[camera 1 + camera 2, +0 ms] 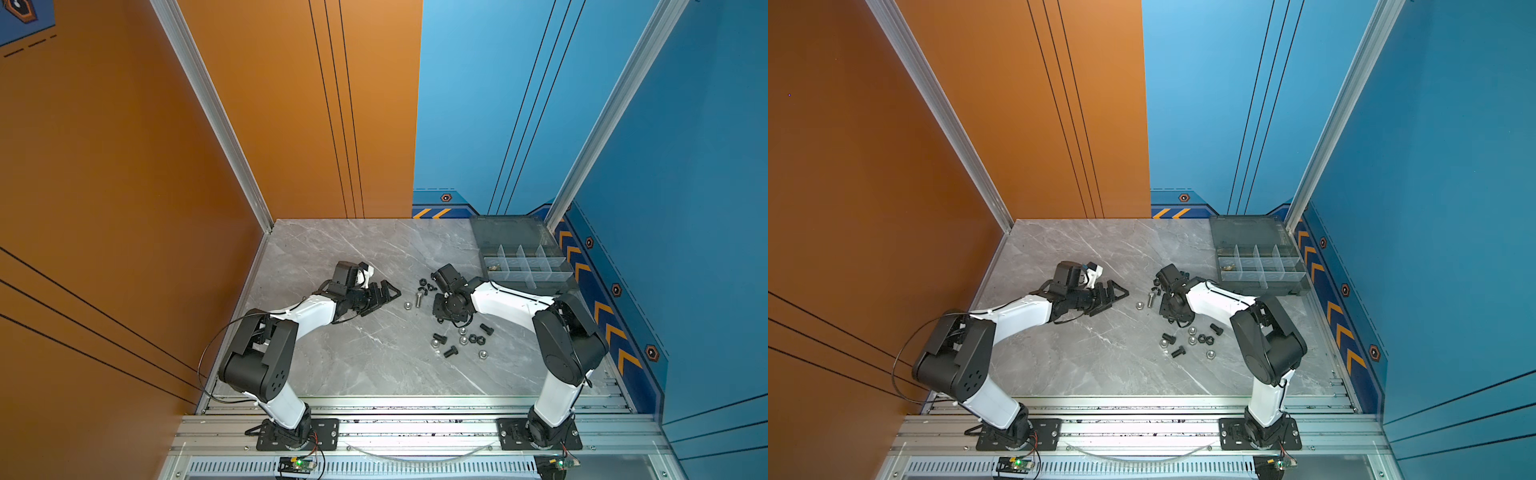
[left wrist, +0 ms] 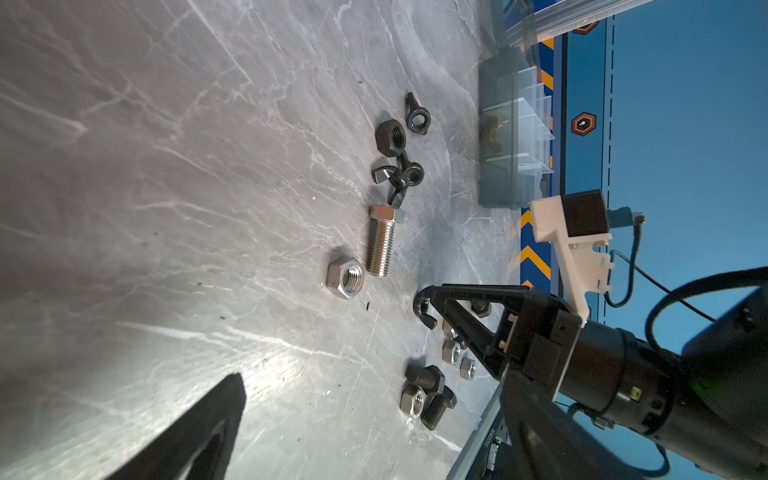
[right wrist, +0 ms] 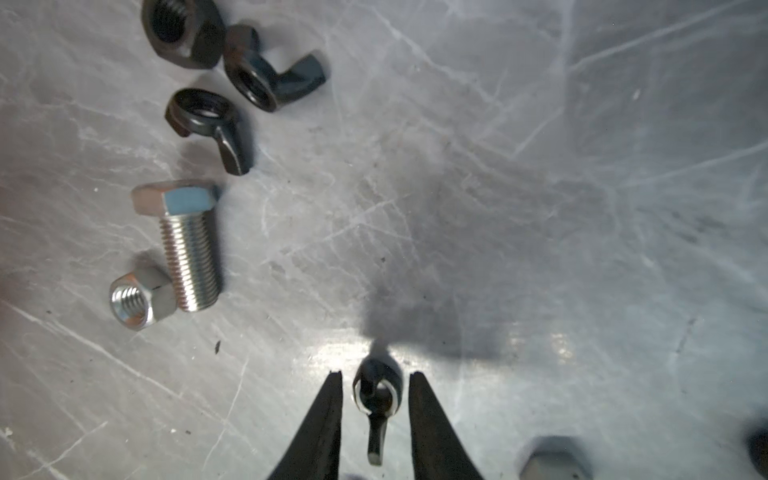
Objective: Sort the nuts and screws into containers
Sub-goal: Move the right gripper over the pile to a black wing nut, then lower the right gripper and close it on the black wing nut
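Wing nut [image 3: 365,376], black, is being straddled by the right hand [image 3: 376,376]. It is being seen on edge on the worktop [image 1: 353,353] with one wing pointing back between the fingers. A sliver of gap is being left on each side, so the jaws are narrow and nothing is being gripped yet.

The round body, not the wing, is probably best being squeezed squarely, otherwise the nut is likely being flicked sideways. Lifting is being advised only once both pads are seated.

Silver bolt [image 3: 189,249], silver nut [image 3: 137,297] just beside its tip, two more black wing nuts [image 3: 208,124] and a black hex nut [image 3: 178,29] are being left nearby, clear of the fingers. More loose bolts and nuts [image 1: 461,340] are being seen beside the right arm.

Organiser box [image 1: 536,286] is being kept open at the far right. Brass wing nuts [image 1: 493,268] are already being held in a left-end compartment, the likely target.

Left hand [image 1: 392,292] is being parked low across the pile; it is wide open.
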